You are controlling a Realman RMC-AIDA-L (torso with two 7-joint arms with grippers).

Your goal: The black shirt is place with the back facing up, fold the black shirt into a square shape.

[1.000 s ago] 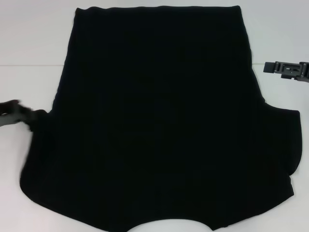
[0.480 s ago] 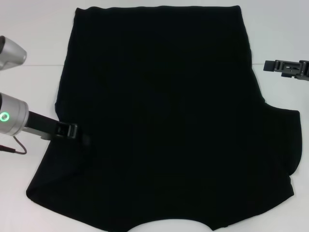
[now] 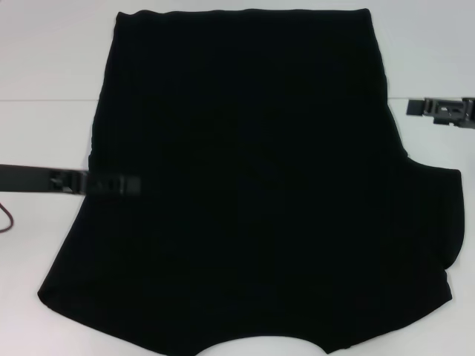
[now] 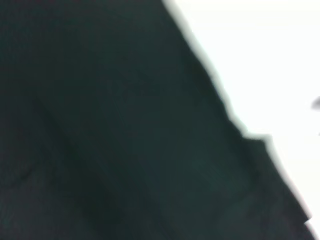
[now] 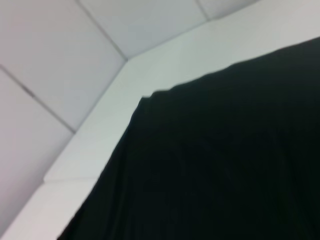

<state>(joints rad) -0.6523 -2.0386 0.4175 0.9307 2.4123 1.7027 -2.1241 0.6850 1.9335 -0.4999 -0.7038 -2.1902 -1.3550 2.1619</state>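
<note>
Head view: the black shirt [image 3: 252,185] is spread flat over most of the white surface [image 3: 52,59], its straight hem toward 12 o'clock and its curved neck opening at 6 o'clock; one short sleeve is seen projecting at 3 o'clock. The left gripper [image 3: 122,184] is extended from 9 o'clock over the shirt's left edge, and whether it is parted or closed, or has hold of cloth, cannot be told. The right gripper [image 3: 419,107] is held at 2 o'clock just beside the shirt's right edge, over bare surface; its opening cannot be told either. Left wrist view: the frame is largely filled by black cloth [image 4: 110,130], bordered by white surface [image 4: 270,55]. Right wrist view: a shirt corner [image 5: 215,165] is shown lying on the surface [image 5: 150,70], beside pale wall panels [image 5: 55,50].
</note>
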